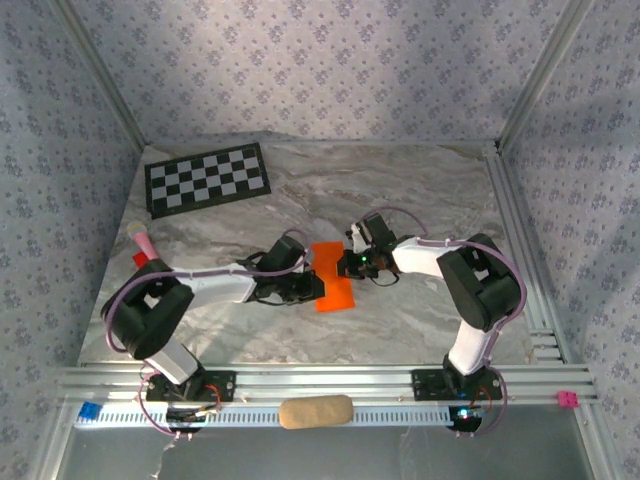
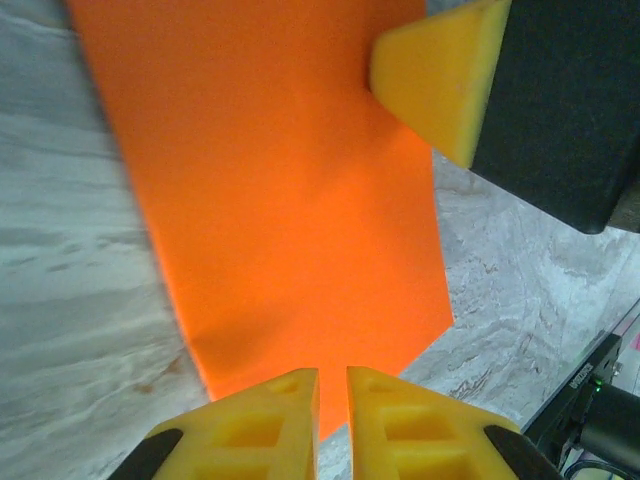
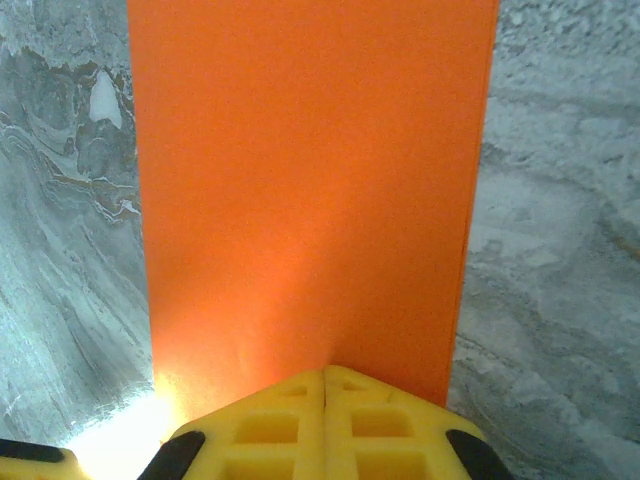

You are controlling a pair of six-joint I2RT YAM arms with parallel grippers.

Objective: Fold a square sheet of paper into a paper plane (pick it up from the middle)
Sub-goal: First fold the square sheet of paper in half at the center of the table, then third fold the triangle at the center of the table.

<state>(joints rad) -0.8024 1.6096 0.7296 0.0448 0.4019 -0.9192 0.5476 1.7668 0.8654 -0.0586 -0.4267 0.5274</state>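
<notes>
Lilac floral wallpaper on three sides of a grey marbled table (image 1: 420, 310), with metal rails along the near edge. Seen near the middle of the table, between the two arms: the square sheet of paper (image 1: 331, 277), bright orange and plain, lying flat as a long narrow shape rather than a full square. Reached in low from either side, left arm (image 1: 215, 285) and right arm (image 1: 430, 255), both sets of jaws down at the paper. From the left wrist: left jaws nearly together, yellow fingertips (image 2: 270, 420) parted by a thin slit, set over the sheet's near corner; could not tell whether any paper was caught in that slit. Across the sheet in the same view: one yellow fingertip of the right jaws (image 2: 435, 75) at the opposite edge. From the right wrist: right jaws pressed fully together, no gap between the tips, parked partway along the orange strip, long edges running straight away over the marble. Farther back on the left, well apart from the paper: a black-and-white checkerboard sheet (image 1: 208, 178). At the table's left edge: a small red and pink object (image 1: 140, 248). On the front rail, between the arm bases: a tan rounded pad (image 1: 315, 411).
</notes>
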